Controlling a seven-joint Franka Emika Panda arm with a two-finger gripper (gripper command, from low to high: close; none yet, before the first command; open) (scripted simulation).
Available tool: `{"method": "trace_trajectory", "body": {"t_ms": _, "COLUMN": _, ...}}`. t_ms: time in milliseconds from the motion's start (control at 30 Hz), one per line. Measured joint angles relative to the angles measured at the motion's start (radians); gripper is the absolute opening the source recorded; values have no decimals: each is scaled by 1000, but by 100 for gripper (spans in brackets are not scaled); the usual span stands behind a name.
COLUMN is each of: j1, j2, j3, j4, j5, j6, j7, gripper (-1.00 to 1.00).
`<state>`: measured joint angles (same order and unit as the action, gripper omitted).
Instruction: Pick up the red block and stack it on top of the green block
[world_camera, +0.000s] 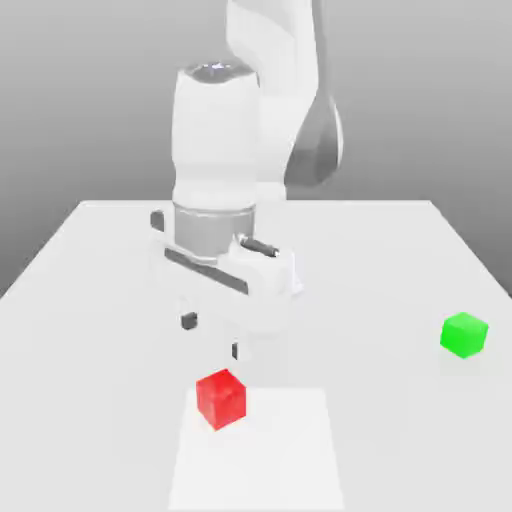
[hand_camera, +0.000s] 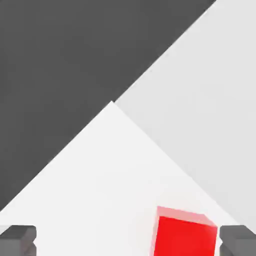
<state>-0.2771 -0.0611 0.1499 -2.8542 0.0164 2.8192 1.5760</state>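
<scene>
The gripper (world_camera: 212, 336) hangs above the white table (world_camera: 90, 300) with its jaws spread apart and nothing between them, so the step in hand looks like the approach to the first grasp. The red block (world_camera: 221, 398) sits flat on the table, a little nearer the exterior camera than the fingertips and below them; taking that block as the landmark, the green block (world_camera: 464, 334) lies well apart from it, toward the exterior view's right and slightly farther back, also resting on the table. In the hand view the red block (hand_camera: 184, 234) appears close to one dark fingertip (hand_camera: 239, 240) and well away from the other fingertip (hand_camera: 17, 240), which suggests the hand is not yet centred over it. To do this step well, I would shift the hand sideways until the red block lies midway between the two pads, and turn the wrist if needed so the pads face two opposite flat sides instead of corners. Only then should it descend, straight down, stopping with the pads around the middle of the block's height and clear of the table. Closing off-centre would probably push the block sideways or twist it, leaving a skewed hold that makes a square placement on the green block harder later.
</scene>
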Motion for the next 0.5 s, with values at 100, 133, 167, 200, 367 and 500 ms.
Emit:
{"method": "trace_trajectory", "body": {"t_ms": 100, "j1": 2, "j2": 118, "j3": -20, "j4": 0, "j5": -48, "j6": 96, "j7": 58, "gripper": 0}}
{"method": "trace_trajectory", "body": {"t_ms": 133, "j1": 11, "j2": 155, "j3": -34, "j4": 4, "j5": -69, "j6": 127, "j7": 75, "gripper": 0}}
{"method": "trace_trajectory", "body": {"t_ms": 167, "j1": 30, "j2": 191, "j3": -55, "j4": 8, "j5": -82, "j6": 158, "j7": 84, "gripper": 0}}
{"method": "trace_trajectory", "body": {"t_ms": 200, "j1": 41, "j2": 227, "j3": -72, "j4": 13, "j5": -104, "j6": 189, "j7": 100, "gripper": 0}}
{"method": "trace_trajectory", "body": {"t_ms": 367, "j1": 56, "j2": 256, "j3": -90, "j4": 17, "j5": -116, "j6": 215, "j7": 109, "gripper": -100}}
{"method": "trace_trajectory", "body": {"t_ms": 500, "j1": 51, "j2": 237, "j3": -82, "j4": 14, "j5": -107, "j6": 198, "j7": 104, "gripper": -100}}
